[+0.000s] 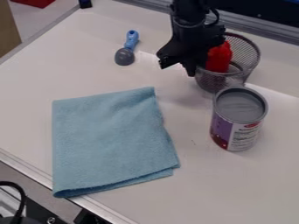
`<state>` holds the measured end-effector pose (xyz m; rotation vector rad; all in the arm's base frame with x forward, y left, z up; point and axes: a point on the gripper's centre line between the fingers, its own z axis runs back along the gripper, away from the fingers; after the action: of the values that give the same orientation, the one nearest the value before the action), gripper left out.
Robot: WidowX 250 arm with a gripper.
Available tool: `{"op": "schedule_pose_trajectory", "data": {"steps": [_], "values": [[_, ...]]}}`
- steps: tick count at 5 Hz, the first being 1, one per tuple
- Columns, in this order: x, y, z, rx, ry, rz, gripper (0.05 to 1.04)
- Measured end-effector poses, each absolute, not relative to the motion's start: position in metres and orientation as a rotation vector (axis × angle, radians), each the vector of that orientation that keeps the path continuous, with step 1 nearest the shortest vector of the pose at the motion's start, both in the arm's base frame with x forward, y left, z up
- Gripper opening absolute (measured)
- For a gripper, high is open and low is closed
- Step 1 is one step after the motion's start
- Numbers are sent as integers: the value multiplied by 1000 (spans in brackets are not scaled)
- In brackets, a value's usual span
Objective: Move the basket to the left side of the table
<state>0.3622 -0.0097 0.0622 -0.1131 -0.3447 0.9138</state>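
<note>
I'm judging grasp stage | gripper (183, 64) at basket (248, 51), hold: can't tell | needing secured rim, then table's (204, 188) left edge

Basket (249, 49): dark wire mesh, round rim, narrower toward the base. Looks upright, open at the top, red object (219, 59) inside (bottle-like, partly hidden). Sits on the white table (234, 188), upper right of view, near the far edge; basket partly covered.
</note>
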Motion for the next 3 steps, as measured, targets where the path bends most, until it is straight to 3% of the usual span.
{"op": "schedule_pose_trajectory", "data": {"steps": [3], "values": [[367, 8, 65, -122, -400, 1167, 57]]}}
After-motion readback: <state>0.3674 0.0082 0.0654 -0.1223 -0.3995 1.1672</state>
